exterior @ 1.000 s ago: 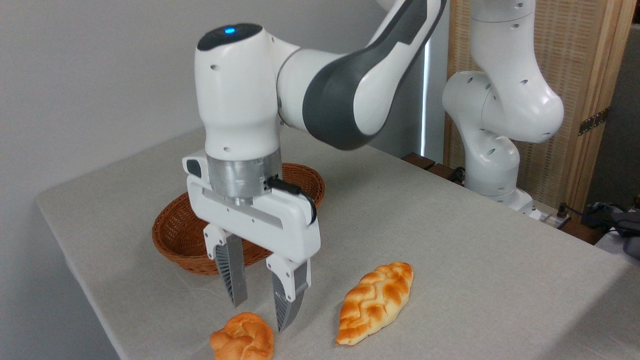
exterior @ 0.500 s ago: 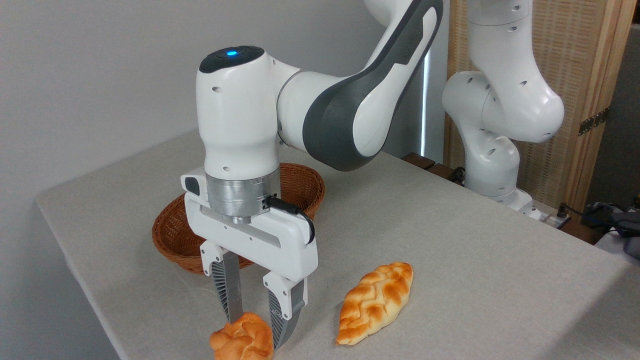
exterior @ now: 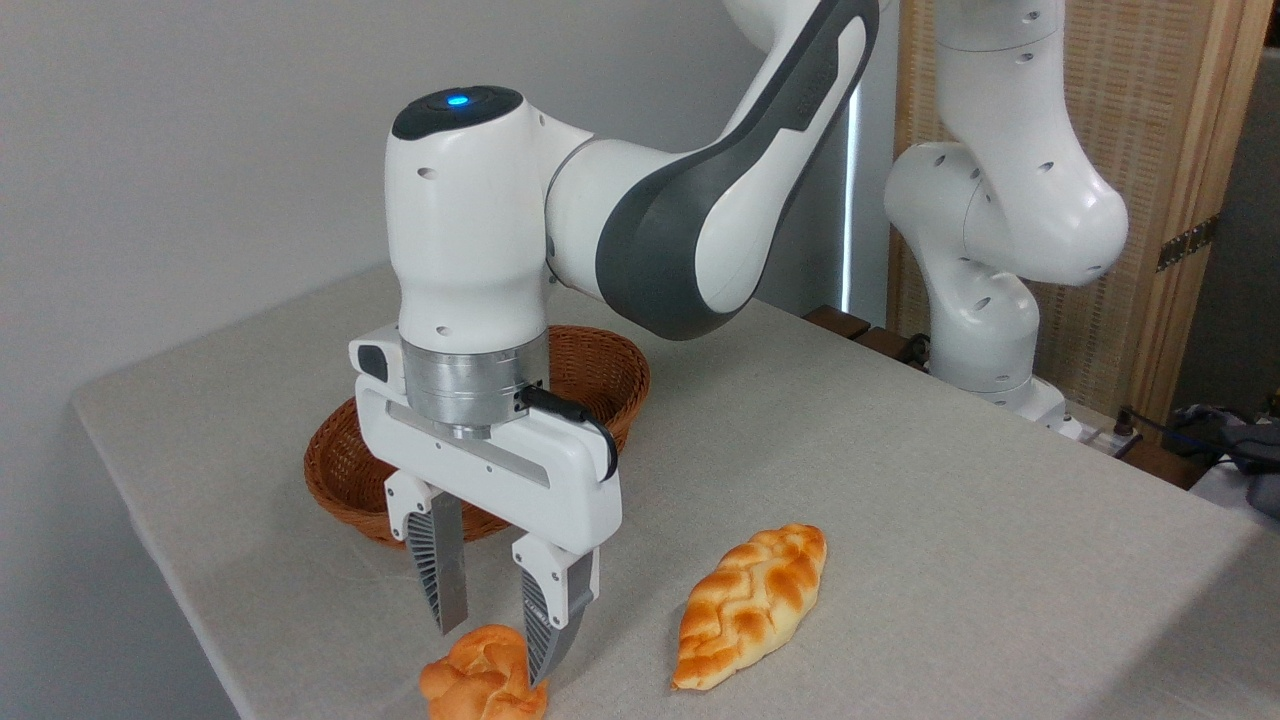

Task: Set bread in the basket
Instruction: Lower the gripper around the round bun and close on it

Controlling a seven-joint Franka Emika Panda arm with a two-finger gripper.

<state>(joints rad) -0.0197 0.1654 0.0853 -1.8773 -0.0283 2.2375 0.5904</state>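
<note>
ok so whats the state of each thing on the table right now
gripper: open, fingers pointing down, straddling the top of the bun
bun: on the table by the front edge, not lifted
basket: upright, nothing visible inside, partly hidden by the arm
braided loaf: flat on the table, untouched

A lab-like room: robot arm (exterior: 690, 230) bolted beside a cloth-covered table (exterior: 900, 480), cables (exterior: 1180, 425) trailing.

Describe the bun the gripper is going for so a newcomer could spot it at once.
Start at the white robot arm over the grey table; its open gripper points down at the table's near edge. Right under the fingertips sits the bread, a small round knotted bun with a glossy golden-orange crust. The braided loaf to its right is longer and leaf-shaped, and the wicker basket sits behind.
</note>
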